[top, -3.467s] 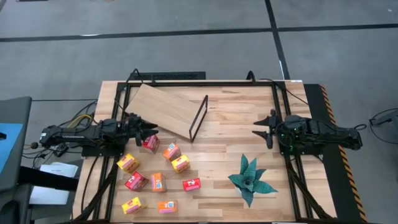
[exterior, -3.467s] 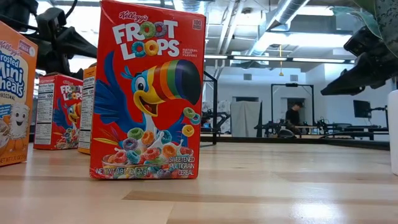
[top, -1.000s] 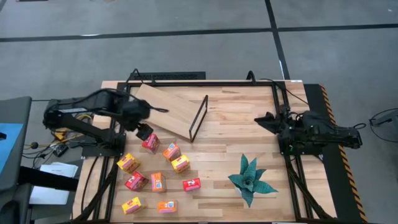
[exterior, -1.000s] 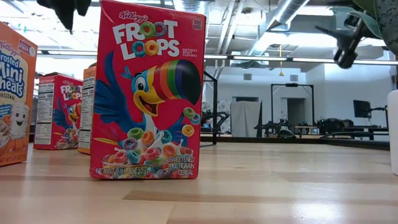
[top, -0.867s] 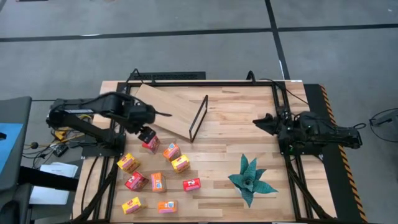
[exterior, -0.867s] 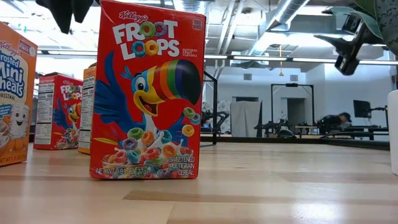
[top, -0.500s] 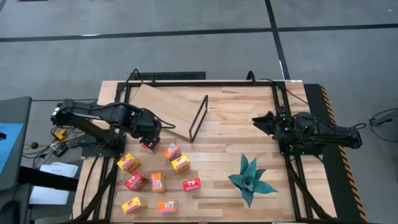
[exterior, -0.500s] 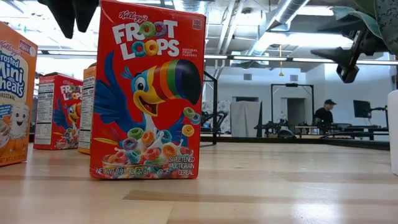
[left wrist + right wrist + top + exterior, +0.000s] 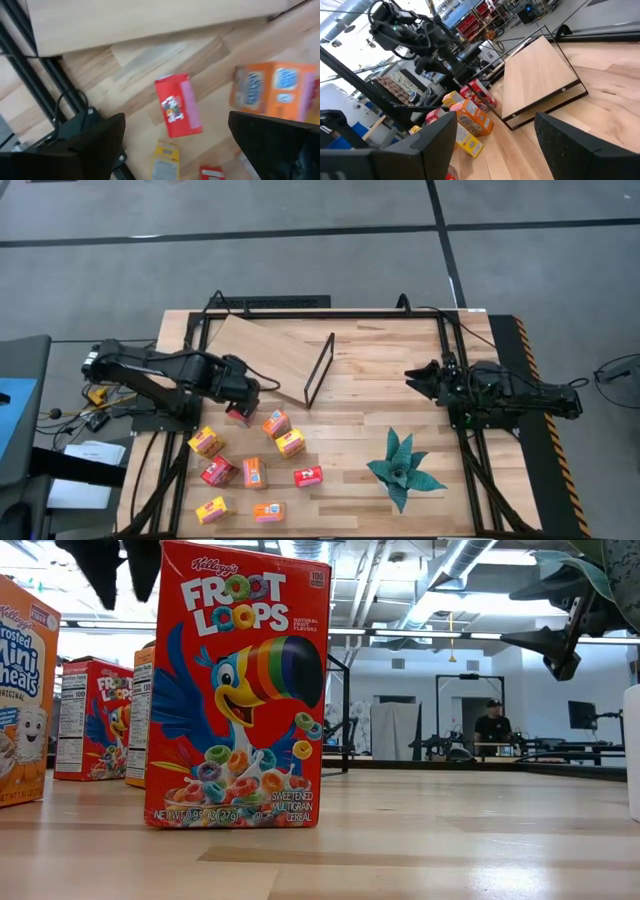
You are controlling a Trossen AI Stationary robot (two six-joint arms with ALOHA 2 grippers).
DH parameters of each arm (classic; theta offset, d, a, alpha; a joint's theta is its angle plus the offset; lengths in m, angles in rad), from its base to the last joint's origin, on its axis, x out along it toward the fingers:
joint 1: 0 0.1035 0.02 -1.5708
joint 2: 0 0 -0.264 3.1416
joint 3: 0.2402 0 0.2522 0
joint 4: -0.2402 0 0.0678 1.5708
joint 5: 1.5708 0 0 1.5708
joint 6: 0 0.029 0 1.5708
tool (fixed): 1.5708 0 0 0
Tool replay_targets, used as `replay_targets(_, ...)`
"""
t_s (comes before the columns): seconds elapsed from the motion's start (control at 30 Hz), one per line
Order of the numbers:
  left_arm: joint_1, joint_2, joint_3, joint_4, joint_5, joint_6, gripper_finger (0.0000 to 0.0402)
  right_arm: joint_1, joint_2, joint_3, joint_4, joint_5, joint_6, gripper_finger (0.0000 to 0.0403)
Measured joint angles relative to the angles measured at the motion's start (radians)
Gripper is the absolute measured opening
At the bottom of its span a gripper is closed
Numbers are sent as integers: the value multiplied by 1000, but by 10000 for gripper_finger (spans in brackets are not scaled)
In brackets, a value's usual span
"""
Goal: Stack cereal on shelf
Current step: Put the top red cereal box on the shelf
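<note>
While left gripper (image 9: 243, 392) hung over red box (image 9: 176, 105) nearest shelf (image 9: 270, 352), fingers spread wide, nothing held. Shelf bare; cereal scattered on table (image 9: 360, 405) beside shelf's long edge. Judgement: descend square, straddle box's narrow sides before closing. Right gripper (image 9: 420, 378) waited beyond shelf's frame end, fingers parted, empty. High view hid that box under gripper; left wrist view showed it standing upright.

The left arm reaches in over the table, wrist bent down, its left gripper (image 9: 243, 394) pointing downward with fingers spread wide. The right arm lies low and outstretched, its right gripper (image 9: 415, 377) level, fingers parted.
</note>
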State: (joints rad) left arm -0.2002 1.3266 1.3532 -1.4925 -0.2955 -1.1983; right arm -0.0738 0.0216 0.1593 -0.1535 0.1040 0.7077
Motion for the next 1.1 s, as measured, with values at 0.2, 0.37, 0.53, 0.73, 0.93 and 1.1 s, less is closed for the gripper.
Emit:
replay_targets(0.2,-24,1,-133,62,33,-32,342,0,0,0,0,0,-1,293)
replay_targets(0.37,-33,0,-206,181,56,-32,341,0,0,0,0,0,-1,292)
replay_targets(0.53,-35,0,-273,239,82,-37,341,0,0,0,1,0,-1,292)
replay_targets(0.73,-35,0,-300,252,82,-36,341,0,0,0,4,0,-1,292)
replay_targets(0.93,-26,0,-301,290,82,0,341,0,0,0,4,0,-1,292)
replay_targets(1.1,-13,0,-301,288,81,8,334,0,0,0,4,0,-1,292)
